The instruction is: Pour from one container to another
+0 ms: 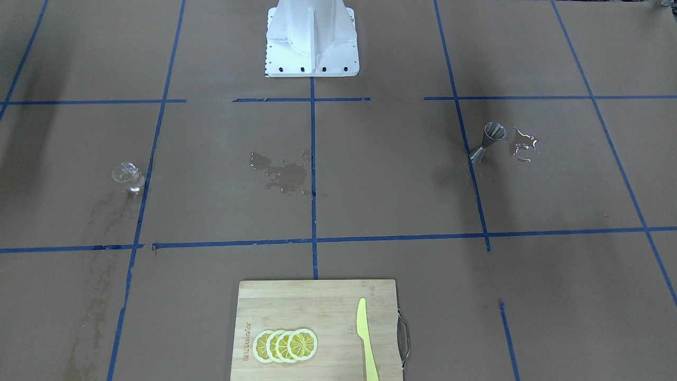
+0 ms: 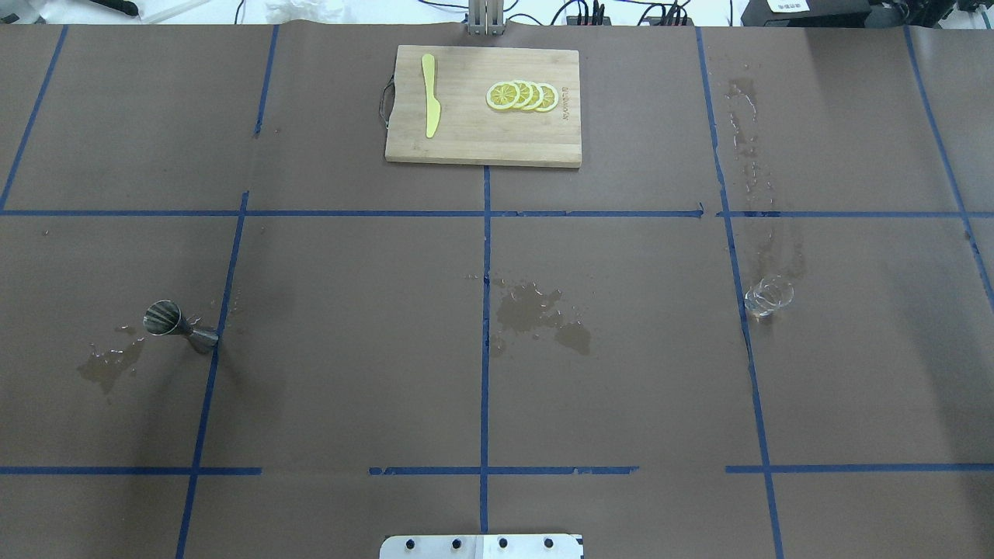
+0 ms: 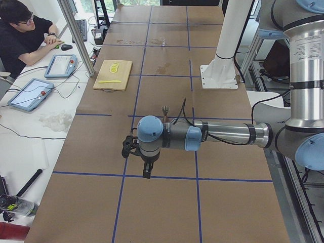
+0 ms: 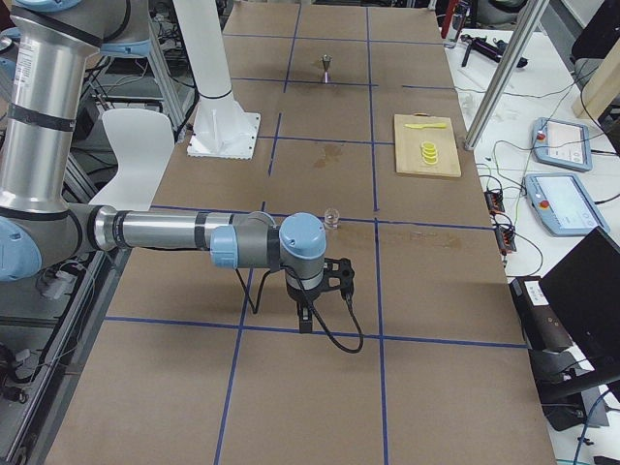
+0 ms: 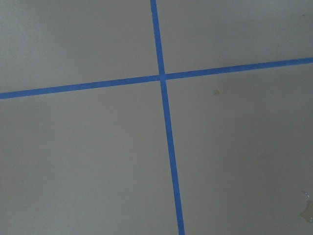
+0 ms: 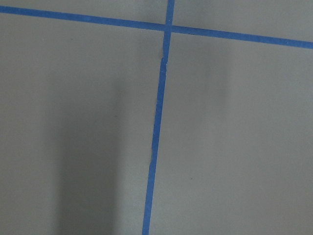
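The small clear glass cup [image 1: 128, 177] stands upright on the brown paper at the robot's right, also seen from overhead [image 2: 769, 296] and just beyond the near arm in the exterior right view [image 4: 332, 218]. The steel hourglass jigger [image 1: 487, 141] stands upright at the robot's left [image 2: 178, 326] [image 3: 165, 110]. My left gripper [image 3: 147, 173] hangs above the table's left end, well short of the jigger. My right gripper [image 4: 305, 323] hangs above the right end, short of the cup. Whether either is open or shut I cannot tell. Both wrist views show only paper and blue tape.
A wooden cutting board [image 2: 481, 132] with lemon slices [image 2: 522, 95] and a yellow knife [image 2: 429, 105] lies at the far middle edge. Wet patches [image 2: 540, 314] mark the paper at the centre, beside the jigger and beyond the cup. A person [image 3: 23, 35] sits at a side desk.
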`<state>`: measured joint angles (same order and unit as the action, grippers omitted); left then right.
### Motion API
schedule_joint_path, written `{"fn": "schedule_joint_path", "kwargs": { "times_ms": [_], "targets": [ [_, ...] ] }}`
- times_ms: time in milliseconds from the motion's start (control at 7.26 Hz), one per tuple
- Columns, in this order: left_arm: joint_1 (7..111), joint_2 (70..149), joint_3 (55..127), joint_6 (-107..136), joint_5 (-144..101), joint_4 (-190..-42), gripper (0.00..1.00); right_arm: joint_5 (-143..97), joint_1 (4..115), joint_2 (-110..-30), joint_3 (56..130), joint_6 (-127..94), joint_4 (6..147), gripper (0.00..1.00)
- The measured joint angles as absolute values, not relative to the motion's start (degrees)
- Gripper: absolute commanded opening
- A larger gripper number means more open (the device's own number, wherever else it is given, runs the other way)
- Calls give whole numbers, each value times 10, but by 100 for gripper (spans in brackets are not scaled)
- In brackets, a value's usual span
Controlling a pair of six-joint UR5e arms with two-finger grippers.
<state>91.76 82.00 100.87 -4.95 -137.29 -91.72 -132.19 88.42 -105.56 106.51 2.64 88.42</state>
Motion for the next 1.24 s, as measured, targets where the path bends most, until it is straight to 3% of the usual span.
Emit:
{"fn": "schedule_joint_path", "kwargs": {
  "times_ms": [551, 1239],
  "targets": [
    [918, 822, 1009, -52, -1373, -933, 100, -1323, 884, -1052, 1066, 24, 882, 100],
    [916, 823, 1002, -52, -1373, -999, 100, -1324, 883, -1047, 1063, 18, 768, 100]
  ]
}}
